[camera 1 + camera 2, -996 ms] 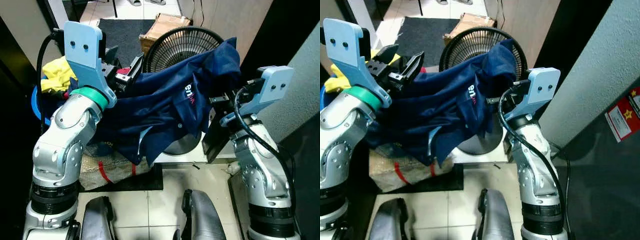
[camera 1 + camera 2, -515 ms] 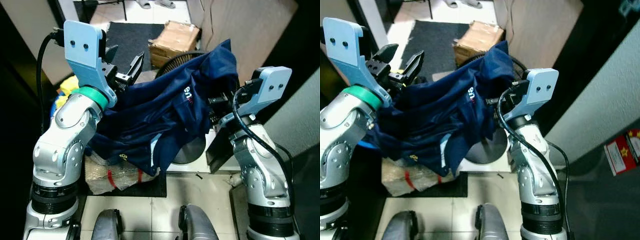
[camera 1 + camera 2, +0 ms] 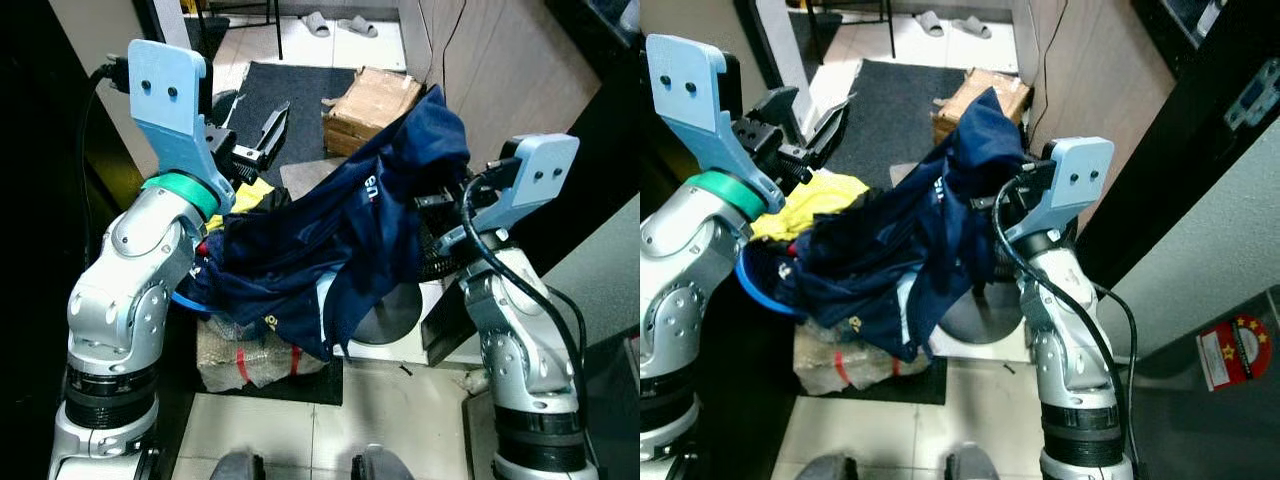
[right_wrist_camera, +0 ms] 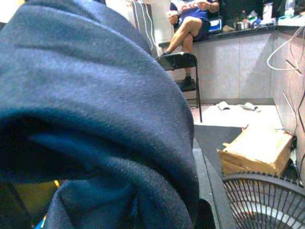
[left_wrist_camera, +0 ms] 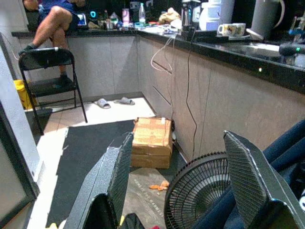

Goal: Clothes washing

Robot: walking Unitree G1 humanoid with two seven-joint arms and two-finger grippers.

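The washing looks to be at its early stage: a navy shirt [image 3: 350, 225] has been lifted and hangs in the air between the two arms, but no washer can be made out, so loading and everything after is judged to be left. The shirt's high end is bunched at the right hand [image 3: 440, 200], which sits under the cloth; in the right wrist view the fabric crowds right up to the camera, so the hand seems to be gripping it, though its fingers are hidden and how far they are closed cannot be told. From there the shirt sags down and toward the robot's left, its lower folds draping over a blue basket [image 3: 755, 285] that holds a yellow garment [image 3: 810, 200]. The left hand [image 3: 250, 135] is raised above that pile with its fingers spread wide and nothing between them, apart from the shirt. Below the basket lies a wrapped bundle [image 3: 245, 355] on a dark mat [image 3: 315, 368]. A fan [image 5: 200, 191] stands just behind the hanging shirt, partly covered by it, and could snag the cloth. Farther off are a cardboard box [image 3: 375, 100], a rug [image 3: 300, 90], slippers [image 3: 335, 22], and a person sitting on a kitchen bench with a foot on a folding chair [image 5: 47, 62].
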